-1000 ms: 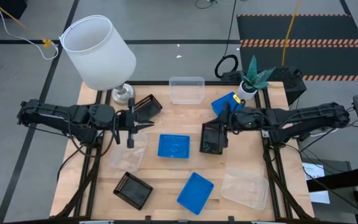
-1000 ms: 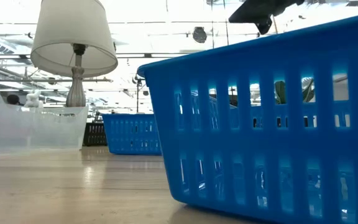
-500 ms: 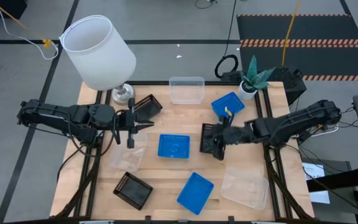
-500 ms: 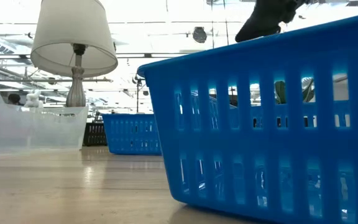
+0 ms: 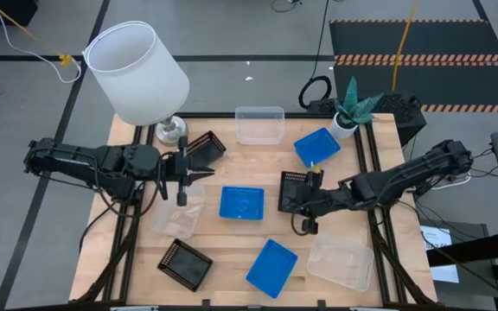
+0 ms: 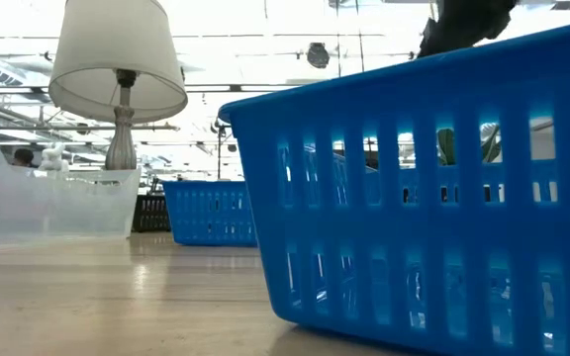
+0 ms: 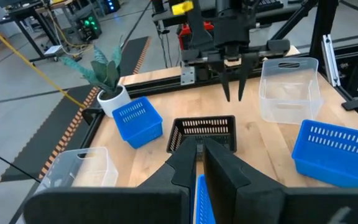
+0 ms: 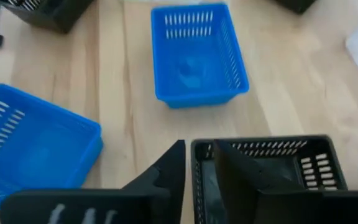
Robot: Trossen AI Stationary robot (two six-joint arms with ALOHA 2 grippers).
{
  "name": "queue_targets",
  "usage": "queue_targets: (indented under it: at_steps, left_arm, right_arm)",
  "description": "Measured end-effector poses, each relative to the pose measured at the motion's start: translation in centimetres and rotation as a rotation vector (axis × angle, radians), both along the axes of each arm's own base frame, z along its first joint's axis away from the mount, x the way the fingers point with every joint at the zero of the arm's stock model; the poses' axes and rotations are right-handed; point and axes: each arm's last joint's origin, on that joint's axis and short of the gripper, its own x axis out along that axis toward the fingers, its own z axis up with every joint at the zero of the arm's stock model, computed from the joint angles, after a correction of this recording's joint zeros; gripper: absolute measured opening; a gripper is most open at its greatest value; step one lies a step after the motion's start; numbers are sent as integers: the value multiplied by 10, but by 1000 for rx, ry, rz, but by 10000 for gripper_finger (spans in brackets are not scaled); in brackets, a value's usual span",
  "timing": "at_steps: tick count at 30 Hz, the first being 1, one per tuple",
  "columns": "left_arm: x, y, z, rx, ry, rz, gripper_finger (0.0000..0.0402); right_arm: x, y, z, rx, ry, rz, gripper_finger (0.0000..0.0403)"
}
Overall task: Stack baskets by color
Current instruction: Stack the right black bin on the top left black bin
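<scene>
Since a second ago the right arm has swung down and toward the table's middle, nearing the black basket (image 5: 294, 191) just right of the centre blue basket (image 5: 242, 204). Now the right pincer (image 5: 306, 206) is still in the air above that black basket; in the right wrist view one finger (image 8: 166, 169) lines up outside the wall and the other inside, with a gap showing, as the fingers open, holding nothing.

Outward from there, a clear basket (image 5: 341, 260) lies near the table's front right, a tilted blue basket (image 5: 271, 267) at the front middle, and a second black basket (image 5: 185, 263) at the front left. Another clear basket (image 5: 177, 216) lies left of centre, and a third clear basket (image 5: 259, 124) sits at the far edge.

Off to the left, the left pincer (image 5: 182, 176) hovers with its fingers pressed nearly together and nothing between them, just beside a third black basket (image 5: 204, 149). Beyond it stands a white lamp (image 5: 137, 73); a potted plant (image 5: 349, 111) stands at the far right corner.
</scene>
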Motion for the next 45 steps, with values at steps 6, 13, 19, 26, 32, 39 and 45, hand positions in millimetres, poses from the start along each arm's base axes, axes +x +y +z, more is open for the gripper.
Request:
queue_targets:
  at_steps: [6, 13, 19, 26, 32, 39, 45]
  left_arm:
    - [0, 0, 0, 11, 1, -3, 33]
    - [0, 0, 1, 12, -5, -4, 33]
    - [1, 0, 2, 10, -20, -3, 33]
    - [1, 0, 3, 8, -28, -3, 33]
    - [1, 0, 3, 7, -28, -3, 33]
    - [1, 0, 3, 5, -28, -2, 33]
    - [1, 0, 3, 6, -28, -2, 33]
  right_arm:
    - [14, 3, -24, 18, 117, 46, 128]
    - [26, 0, -47, 31, 213, 66, 171]
    - [36, -5, -64, 35, 283, 84, 168]
    - [41, -12, -74, 3, 316, 105, 152]
    - [37, -13, -82, 38, 340, 132, 111]
    - [37, -15, -83, 17, 341, 166, 16]
    - [36, -15, -81, 12, 333, 175, 15]
